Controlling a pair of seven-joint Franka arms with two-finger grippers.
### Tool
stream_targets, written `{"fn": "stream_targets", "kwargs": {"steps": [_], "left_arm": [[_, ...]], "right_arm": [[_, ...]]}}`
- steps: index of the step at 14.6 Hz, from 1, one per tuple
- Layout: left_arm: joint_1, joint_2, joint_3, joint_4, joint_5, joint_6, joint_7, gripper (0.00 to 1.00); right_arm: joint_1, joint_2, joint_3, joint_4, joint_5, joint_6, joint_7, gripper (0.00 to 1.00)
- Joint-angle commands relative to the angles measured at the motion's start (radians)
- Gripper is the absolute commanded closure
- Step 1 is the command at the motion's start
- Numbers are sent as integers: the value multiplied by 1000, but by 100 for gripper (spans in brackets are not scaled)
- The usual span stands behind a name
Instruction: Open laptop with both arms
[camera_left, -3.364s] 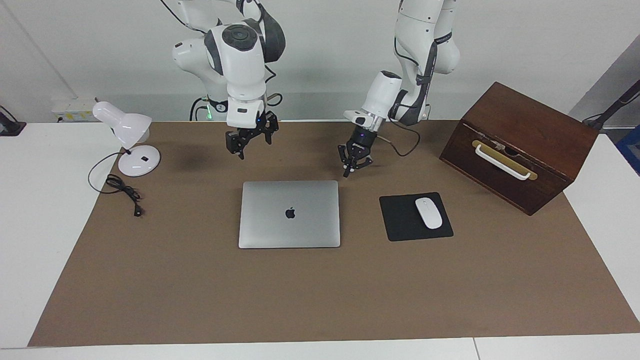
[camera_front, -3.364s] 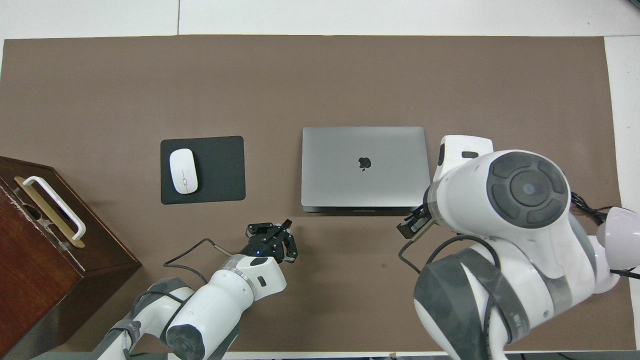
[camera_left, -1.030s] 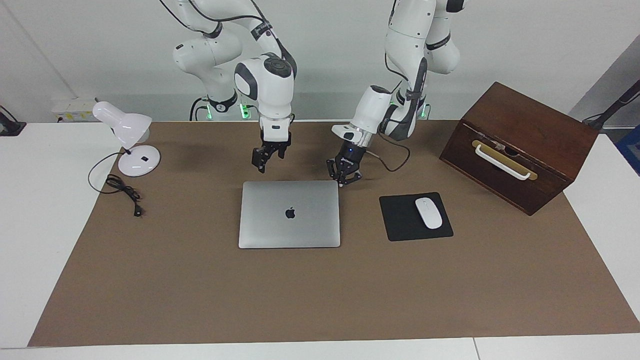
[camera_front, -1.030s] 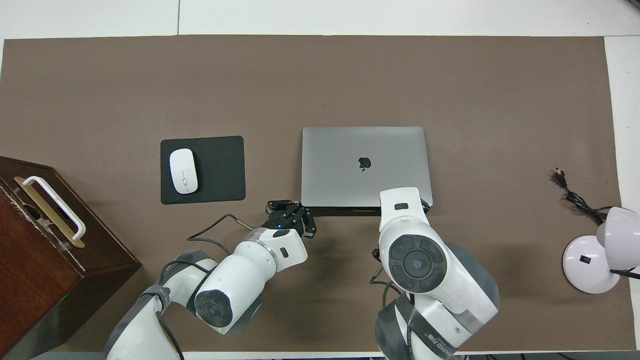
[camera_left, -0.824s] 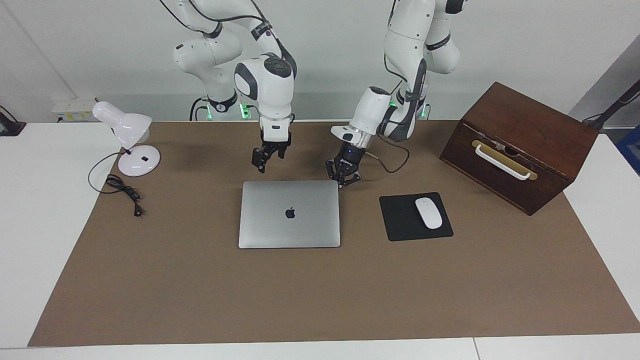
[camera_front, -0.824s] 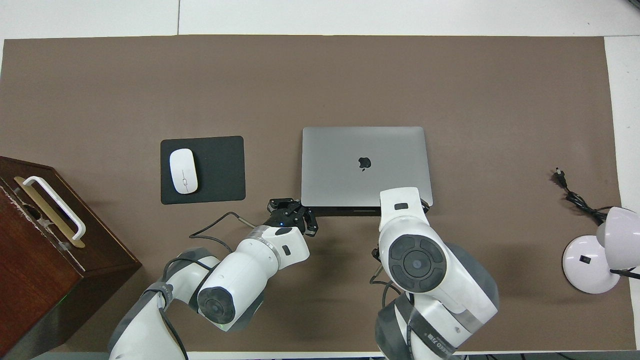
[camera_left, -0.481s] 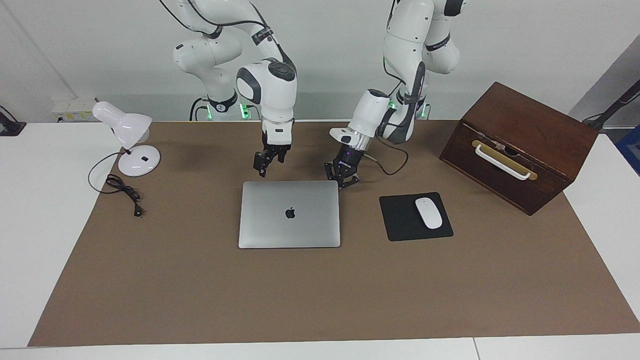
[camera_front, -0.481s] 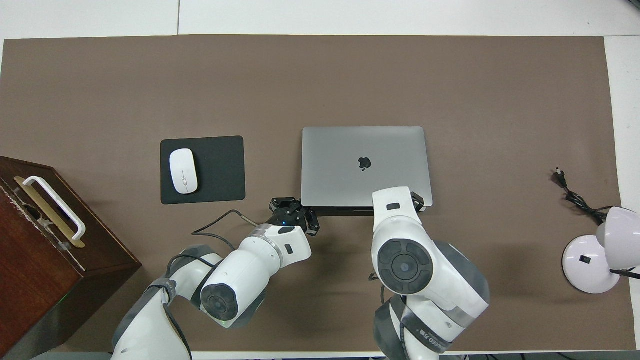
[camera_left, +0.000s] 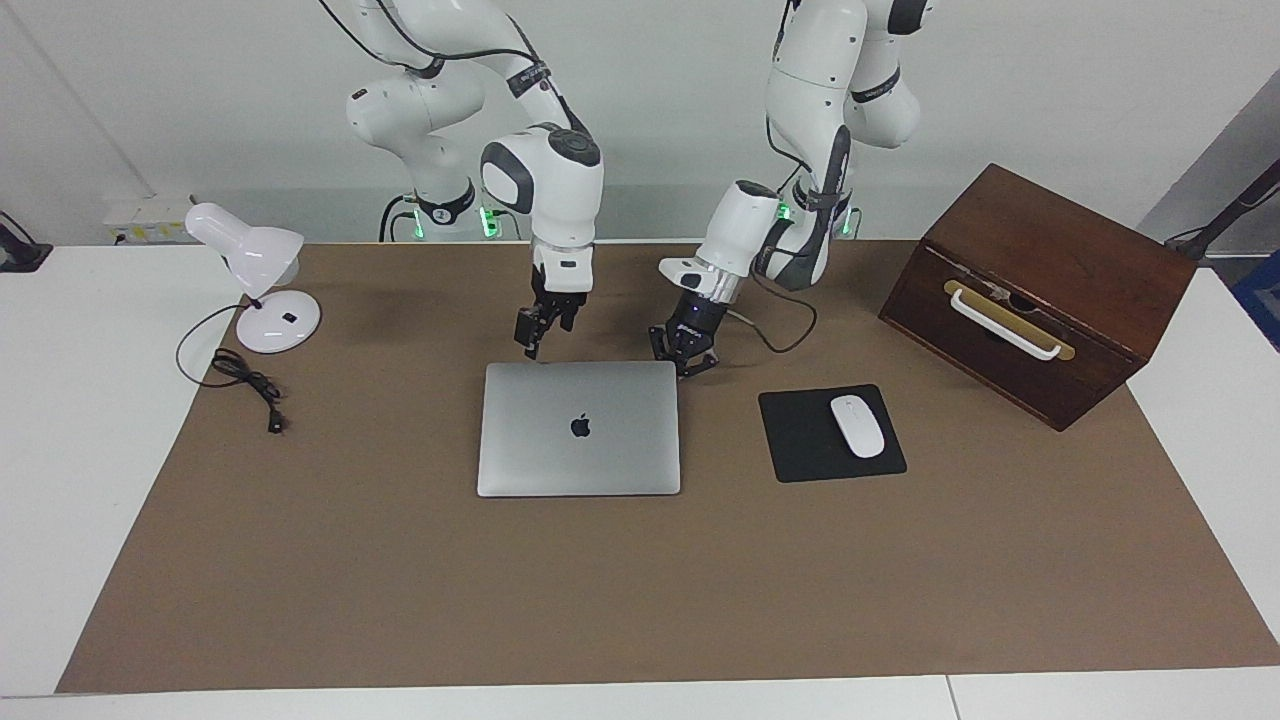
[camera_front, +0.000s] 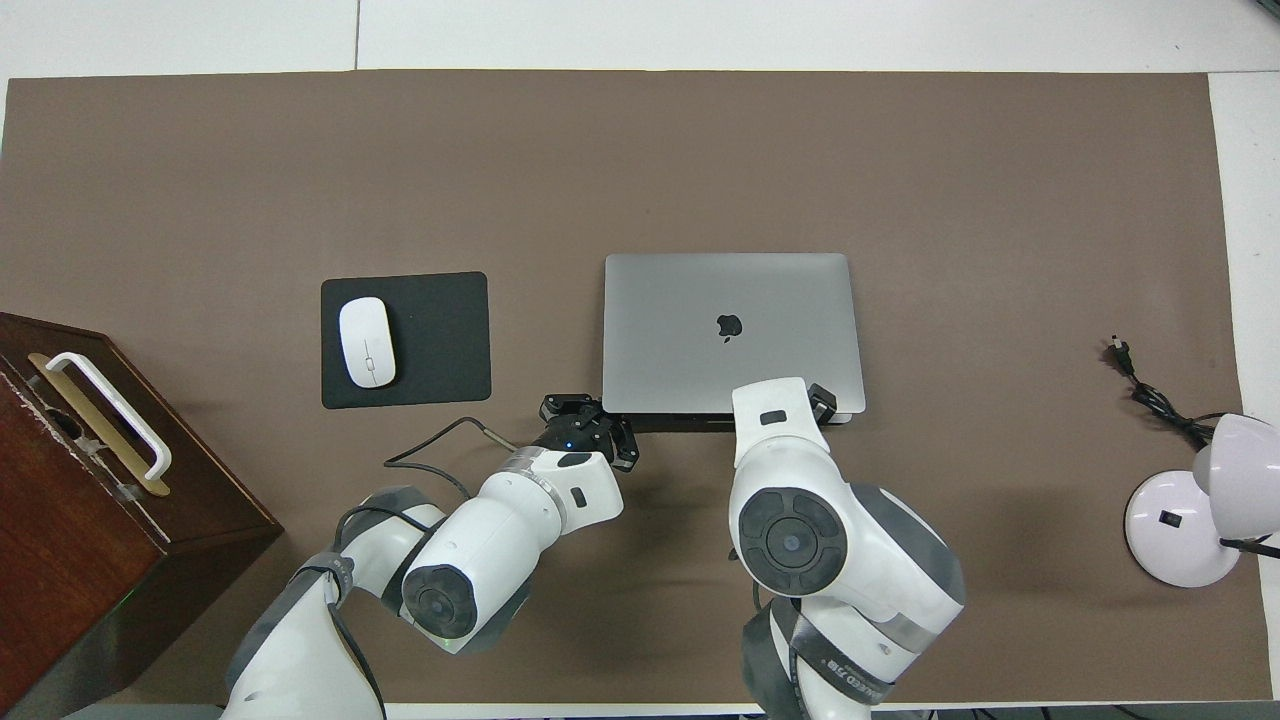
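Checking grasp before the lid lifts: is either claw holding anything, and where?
Nothing is held. The shut left claw and open right claw sit at the closed laptop's robot-side edge.

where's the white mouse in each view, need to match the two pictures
Facing view: the white mouse lies on the black mouse pad, between the laptop and the wooden box.
Overhead view: the same white mouse lies on the pad's half toward the box.
Shared landmark: the laptop's logo.
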Motion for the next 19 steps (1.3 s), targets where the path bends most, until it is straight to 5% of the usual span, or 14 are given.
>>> {"fn": "stream_targets", "kwargs": {"steps": [1,19], "left_arm": [[6,31,10,17,30,18,12,100],[6,39,10,16,30,18,24,100]], "right_arm": [[2,13,-4,-8,-25,44,26,0],[-37,77,-1,-5,-34,166,15,0]]}}
